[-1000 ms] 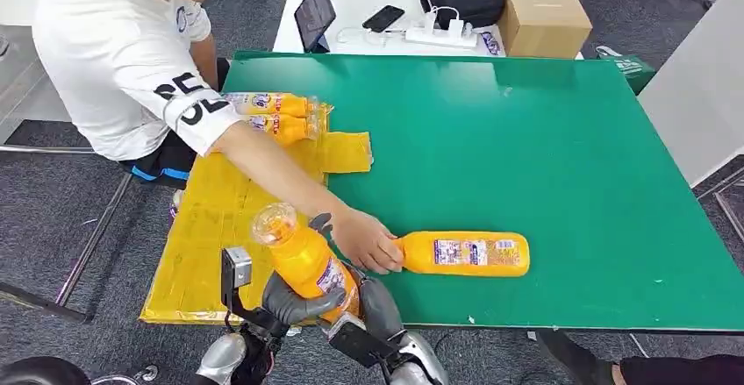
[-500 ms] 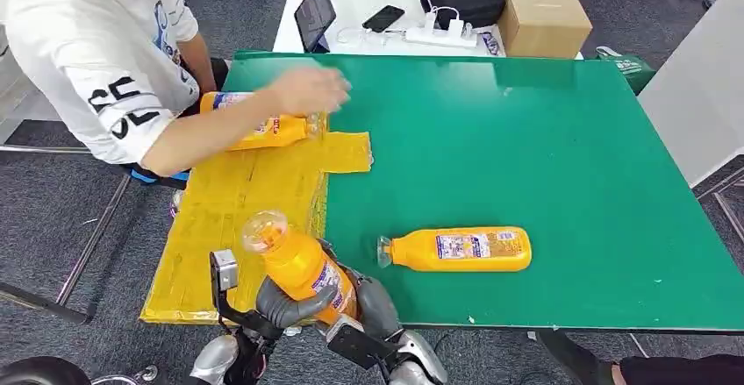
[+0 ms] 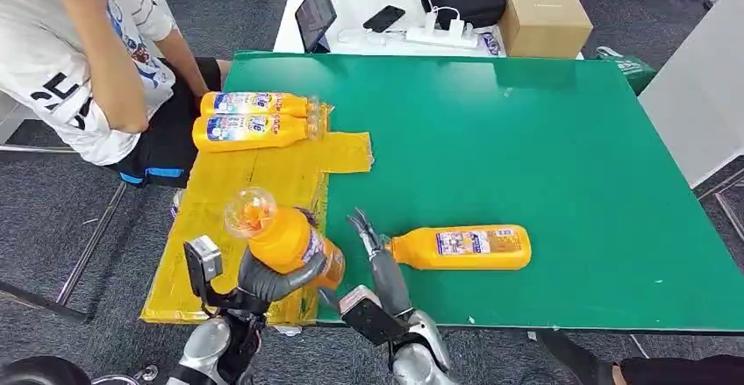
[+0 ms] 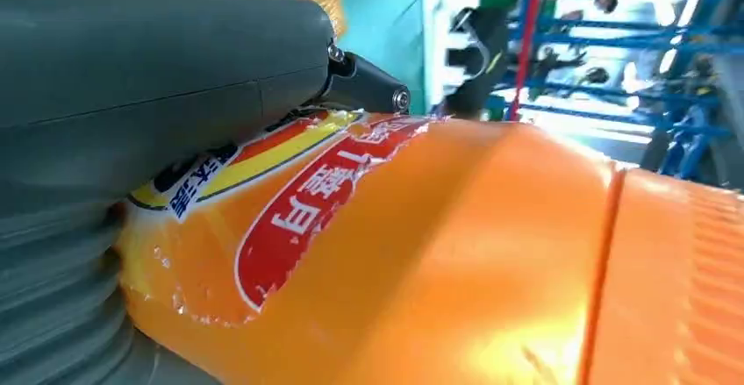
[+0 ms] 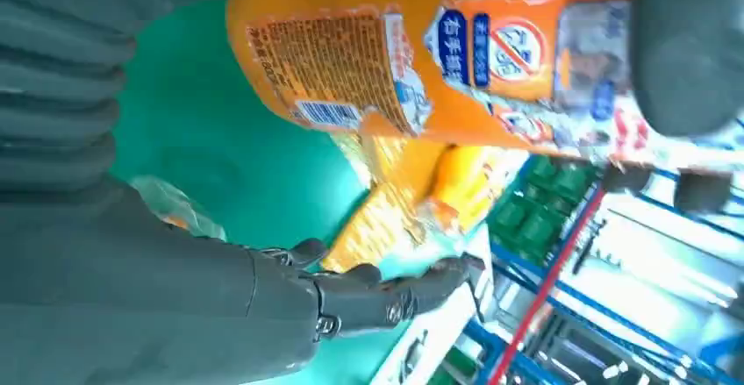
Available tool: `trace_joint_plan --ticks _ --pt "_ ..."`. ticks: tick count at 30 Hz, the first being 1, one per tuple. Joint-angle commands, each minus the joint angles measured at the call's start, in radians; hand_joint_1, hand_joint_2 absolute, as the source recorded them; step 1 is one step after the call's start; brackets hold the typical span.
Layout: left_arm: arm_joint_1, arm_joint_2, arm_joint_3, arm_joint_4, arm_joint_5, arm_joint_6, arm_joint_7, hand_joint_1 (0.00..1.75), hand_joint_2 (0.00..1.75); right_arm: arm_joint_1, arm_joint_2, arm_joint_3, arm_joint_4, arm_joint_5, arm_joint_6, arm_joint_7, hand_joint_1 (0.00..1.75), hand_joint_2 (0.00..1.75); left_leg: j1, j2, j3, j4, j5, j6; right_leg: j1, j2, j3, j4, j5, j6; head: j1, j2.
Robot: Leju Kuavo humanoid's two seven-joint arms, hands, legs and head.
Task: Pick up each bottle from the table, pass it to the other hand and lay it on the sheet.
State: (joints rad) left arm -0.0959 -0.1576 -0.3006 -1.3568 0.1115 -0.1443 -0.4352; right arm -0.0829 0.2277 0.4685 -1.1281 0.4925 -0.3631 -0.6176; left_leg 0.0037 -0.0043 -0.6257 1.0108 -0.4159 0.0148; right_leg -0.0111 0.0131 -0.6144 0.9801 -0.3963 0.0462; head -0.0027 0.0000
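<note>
two bottles [image 3: 254, 120] already lie side by side at the far end of the yellow sheet [image 3: 230, 218], and a third is held upright over its near end, the left hand [image 3: 279, 281] wrapped around its body. the right hand [image 3: 379, 267] is just right of it with fingers apart and empty, so the pass looks done. a fourth bottle [image 3: 458, 247] lies on the green table [image 3: 544, 139] to the right, not yet picked up.

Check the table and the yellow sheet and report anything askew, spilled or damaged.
Nothing stands out. Two bottles lie side by side on the yellow sheet, one bottle lies on the green table, and the left hand holds another bottle tilted above the sheet. No spill shows.
</note>
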Motion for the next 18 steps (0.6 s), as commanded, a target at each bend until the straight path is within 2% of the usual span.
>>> trace_joint_plan --ticks 1,2,3,4,5,6,8,12,14,15,16,18 --pt "-0.112 -0.019 0.131 0.004 -0.217 0.288 -0.059 1.75 1.75 0.03 -0.045 -0.047 -0.236 -0.059 0.008 -0.033 0.0 0.0 0.001 -0.002 0.002 0.002 -0.002 0.0 0.001 -0.003 0.003 0.001 -0.002 -0.001 0.001 0.0" --pt "-0.149 -0.018 0.163 0.023 -0.284 0.375 -0.076 1.75 1.75 0.034 -0.045 -0.046 -0.277 -0.07 0.013 -0.038 0.0 0.0 0.001 -0.003 0.002 0.003 -0.003 0.0 0.002 -0.005 0.004 0.002 -0.003 -0.002 0.0 0.0" --pt "-0.175 -0.013 0.184 0.038 -0.281 0.378 -0.073 1.75 1.75 0.036 -0.044 -0.044 -0.301 -0.073 0.013 -0.036 0.0 0.0 0.001 -0.003 0.002 0.003 -0.002 -0.001 0.002 -0.004 0.003 0.002 -0.003 -0.002 0.0 0.0" --pt "-0.214 -0.005 0.207 0.069 -0.378 0.488 -0.091 1.75 1.75 0.037 -0.037 -0.043 -0.33 -0.083 -0.008 -0.059 0.0 0.0 0.001 -0.003 0.0 0.002 -0.001 -0.001 0.001 -0.005 0.001 0.002 -0.002 -0.001 0.0 0.0" --pt "-0.257 -0.003 0.244 0.11 -0.382 0.506 -0.088 1.75 1.75 0.042 -0.034 -0.035 -0.361 -0.085 -0.026 -0.064 0.0 0.0 0.0 -0.003 -0.001 0.001 0.0 -0.001 0.001 -0.003 0.0 0.001 -0.001 -0.001 0.0 0.0" --pt "-0.296 0.015 0.256 0.163 -0.501 0.613 -0.107 1.75 1.75 0.041 -0.025 -0.033 -0.381 -0.092 -0.069 -0.079 0.0 0.0 0.002 -0.004 0.002 0.003 -0.001 -0.001 0.002 -0.006 0.003 0.003 -0.003 -0.003 0.0 0.0" --pt "-0.358 0.031 0.291 0.253 -0.581 0.686 -0.11 1.75 1.75 0.04 -0.019 -0.02 -0.424 -0.118 -0.134 -0.081 0.0 0.0 0.001 -0.002 0.001 0.001 0.0 -0.002 0.001 -0.004 0.002 0.002 -0.001 -0.002 0.0 0.0" --pt "-0.376 0.036 0.294 0.302 -0.621 0.712 -0.133 1.75 1.75 0.04 -0.022 -0.014 -0.431 -0.125 -0.153 -0.081 0.0 0.0 0.001 -0.001 0.002 0.0 0.002 -0.002 0.001 -0.002 0.002 0.001 0.0 -0.001 0.0 0.0" --pt "-0.434 0.078 0.276 0.44 -0.852 0.81 -0.038 1.75 1.75 0.028 -0.056 0.033 -0.502 -0.203 -0.286 -0.081 0.0 0.0 0.001 -0.001 0.004 0.0 0.001 -0.002 0.001 -0.002 0.004 0.001 -0.001 -0.002 0.0 0.0" --pt "-0.47 0.092 0.283 0.524 -0.897 0.799 -0.025 1.75 1.75 0.029 -0.068 0.041 -0.542 -0.226 -0.331 -0.081 0.0 0.0 0.0 -0.001 0.002 0.0 0.002 -0.002 0.001 -0.002 0.003 0.001 0.0 -0.001 0.0 0.0" --pt "-0.494 0.112 0.263 0.586 -0.99 0.837 0.006 1.75 1.75 0.038 -0.064 0.025 -0.572 -0.228 -0.335 -0.081 0.0 0.0 0.001 -0.002 0.004 0.0 0.001 -0.002 0.001 -0.003 0.004 0.001 -0.001 -0.002 0.0 0.0" --pt "-0.543 0.137 0.24 0.703 -1.093 0.819 0.041 1.75 1.75 0.053 -0.059 -0.007 -0.624 -0.237 -0.335 -0.081 0.0 0.0 0.0 -0.003 0.004 -0.001 0.001 -0.002 0.0 -0.004 0.005 0.001 -0.001 -0.001 0.0 0.0"
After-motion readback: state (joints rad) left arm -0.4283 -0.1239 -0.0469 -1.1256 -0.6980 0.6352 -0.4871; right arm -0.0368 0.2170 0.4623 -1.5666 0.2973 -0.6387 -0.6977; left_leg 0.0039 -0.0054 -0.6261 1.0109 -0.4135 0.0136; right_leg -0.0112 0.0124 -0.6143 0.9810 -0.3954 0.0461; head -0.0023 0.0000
